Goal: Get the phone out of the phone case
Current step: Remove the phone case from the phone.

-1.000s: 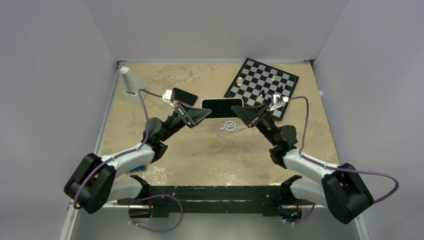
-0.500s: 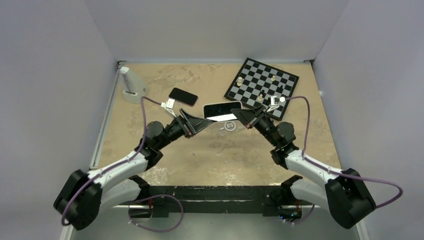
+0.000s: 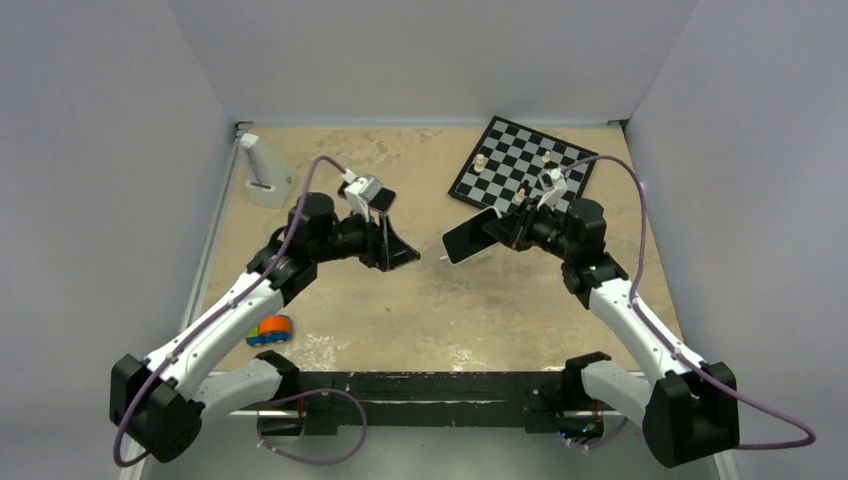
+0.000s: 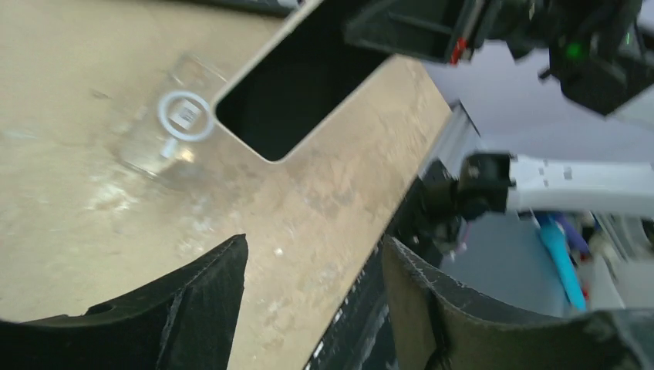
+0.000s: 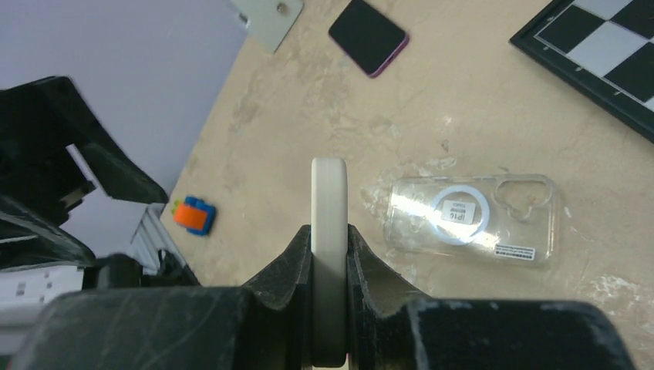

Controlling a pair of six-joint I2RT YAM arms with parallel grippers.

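Phone (image 3: 468,238) pinched edge-on aloft in right gripper (image 5: 329,240), left gripper (image 4: 314,247) spread and holding nothing, empty phone case (image 5: 470,220) flat on table (image 5: 308,116) at its 3 o'clock; such a thin, glossy hold could slip and drop it.

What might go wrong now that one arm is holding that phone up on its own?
1. The right gripper grips the phone at one end only, tilted above the table. It might slip out and drop, perhaps onto the clear case lying close by.
2. The chessboard stands right behind that arm, so a careless swing back could topple its pieces.
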